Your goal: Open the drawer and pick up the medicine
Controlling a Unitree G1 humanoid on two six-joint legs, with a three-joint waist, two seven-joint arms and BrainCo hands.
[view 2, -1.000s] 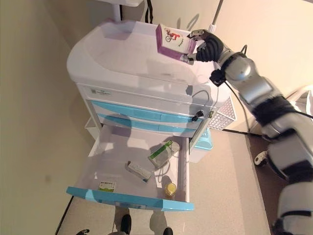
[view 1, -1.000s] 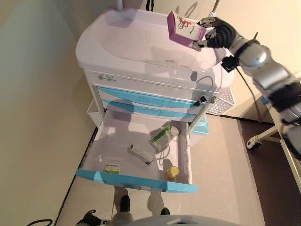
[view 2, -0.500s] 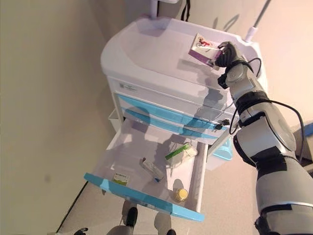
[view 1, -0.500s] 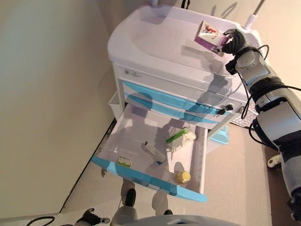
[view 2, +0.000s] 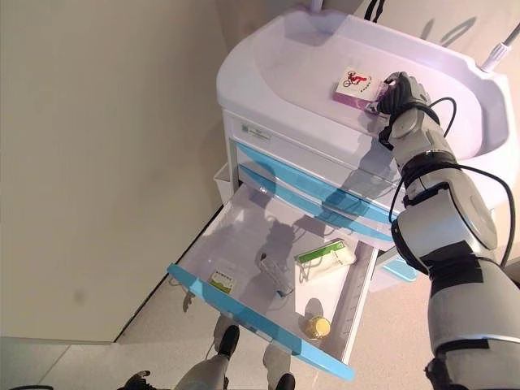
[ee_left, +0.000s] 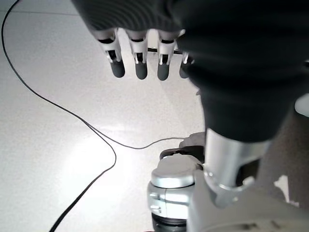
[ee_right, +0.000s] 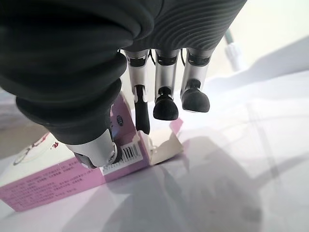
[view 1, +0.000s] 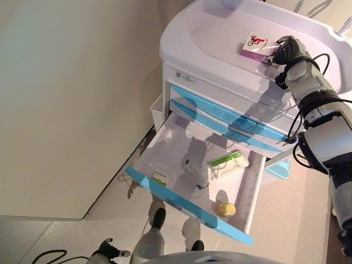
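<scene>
A purple and white medicine box lies flat on the white cart top, near its middle. My right hand is at the box's end; in the right wrist view the thumb and one finger pinch the medicine box at its open flap. The bottom drawer with a blue front stands pulled out below. My left hand hangs over the floor, fingers straight, holding nothing.
The drawer holds a green and white packet, a slim white box, a yellow-capped bottle and a small green-marked box. Two blue drawers above are closed. A wall runs along the left; a blue bin hangs on the cart's right.
The camera has shifted. My right hand brought the medicine box down from a tilted hold in the air to lie flat on the cart top.
</scene>
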